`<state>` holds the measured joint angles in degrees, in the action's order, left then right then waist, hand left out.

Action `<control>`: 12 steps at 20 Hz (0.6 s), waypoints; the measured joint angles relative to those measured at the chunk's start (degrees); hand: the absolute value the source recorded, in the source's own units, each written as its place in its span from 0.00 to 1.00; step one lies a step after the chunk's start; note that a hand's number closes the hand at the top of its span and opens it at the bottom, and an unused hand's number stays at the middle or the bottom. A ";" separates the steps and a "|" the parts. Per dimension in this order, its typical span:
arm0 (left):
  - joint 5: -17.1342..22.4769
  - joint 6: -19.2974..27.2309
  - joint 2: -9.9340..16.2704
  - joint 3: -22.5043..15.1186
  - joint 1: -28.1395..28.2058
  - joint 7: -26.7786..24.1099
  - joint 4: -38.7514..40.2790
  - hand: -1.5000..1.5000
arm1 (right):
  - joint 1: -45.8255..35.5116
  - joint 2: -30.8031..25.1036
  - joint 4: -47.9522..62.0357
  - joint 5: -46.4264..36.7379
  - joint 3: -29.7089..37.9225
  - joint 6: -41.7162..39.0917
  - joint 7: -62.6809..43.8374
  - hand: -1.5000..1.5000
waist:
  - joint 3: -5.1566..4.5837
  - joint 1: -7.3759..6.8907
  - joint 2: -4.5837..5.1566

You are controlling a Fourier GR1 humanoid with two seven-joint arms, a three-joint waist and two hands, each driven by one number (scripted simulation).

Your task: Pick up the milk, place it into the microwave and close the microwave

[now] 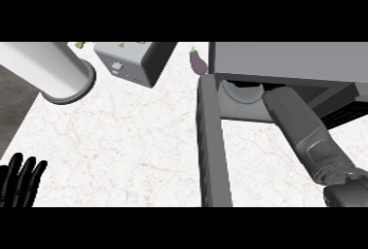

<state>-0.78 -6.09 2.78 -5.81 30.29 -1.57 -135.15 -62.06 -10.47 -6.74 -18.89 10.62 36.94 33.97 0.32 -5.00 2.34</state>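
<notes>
Kitchen: white marble counter (129, 146), open microwave (287, 61), eggplant (197, 62), grey toaster-like appliance (133, 61).

The bench (122, 146) was white marble with faint reddish-brown veining. The microwave (287, 58) was grey, its open door (213, 146) a darker grey. The left hand (20, 180) was black. The right forearm (302, 126) was grey. The eggplant (197, 62) was purple. The cylinder (54, 68) was white with a grey rim.
</notes>
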 measured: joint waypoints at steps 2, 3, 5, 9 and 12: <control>-0.19 0.14 -0.18 -0.33 0.25 0.33 -0.71 0.00 | 0.65 -0.80 -0.37 0.52 0.67 -0.38 1.17 0.00 | 0.02 0.15 0.02; -0.35 0.24 -0.19 -0.17 -0.23 0.29 -0.35 0.00 | 0.77 -1.10 -0.50 0.76 0.99 -0.72 1.72 0.00 | 0.05 0.22 0.13; -0.83 0.42 -0.50 -0.68 -0.15 0.31 -0.43 0.00 | 1.27 -1.96 -0.58 1.25 1.60 -1.96 2.59 0.00 | 0.06 0.40 0.08; -1.62 0.61 -0.79 -1.79 1.16 1.24 -2.40 0.00 | 2.38 -3.37 -0.94 2.88 3.18 -7.29 4.68 0.00 | 0.09 0.84 -0.20; -1.71 0.45 -0.94 -1.66 1.63 0.22 -1.45 0.00 | 2.94 -4.04 -1.12 3.96 4.16 -11.04 5.62 0.00 | 0.08 1.20 -0.40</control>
<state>-2.49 -5.63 1.84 -7.47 31.93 -1.35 -136.60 -59.12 -14.51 -7.86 -14.94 14.79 25.90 39.59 0.39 -3.80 1.94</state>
